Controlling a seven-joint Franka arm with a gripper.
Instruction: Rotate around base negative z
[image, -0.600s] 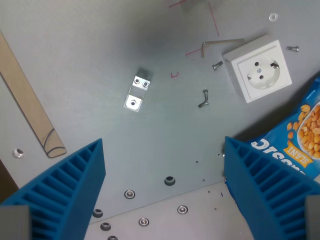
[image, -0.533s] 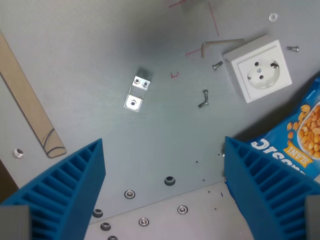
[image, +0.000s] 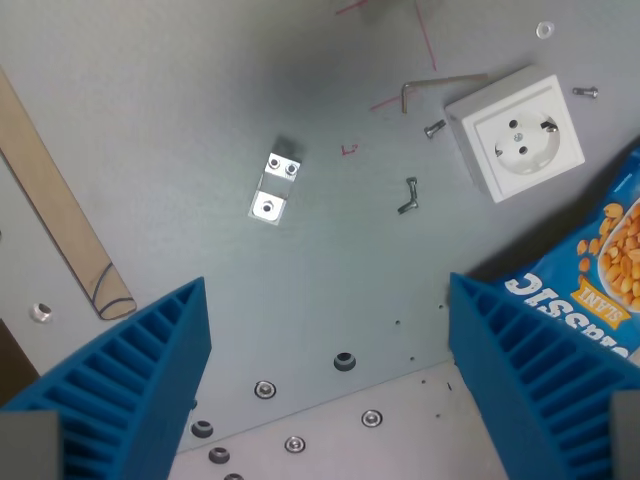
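The hand (image: 325, 400) is held wide open and empty; the turn is best kept slow and level, with the bracket (image: 274, 187) held mid-frame.

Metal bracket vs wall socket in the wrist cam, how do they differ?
The metal bracket is shiny bare metal; the wall socket is matte white plastic. The bracket is a narrow, flat strip with screw holes; the socket is a bigger, boxy square with a round recess. The bracket lies near centre; the socket sits toward the wrist view's right. Both rest on the grey table, untouched.
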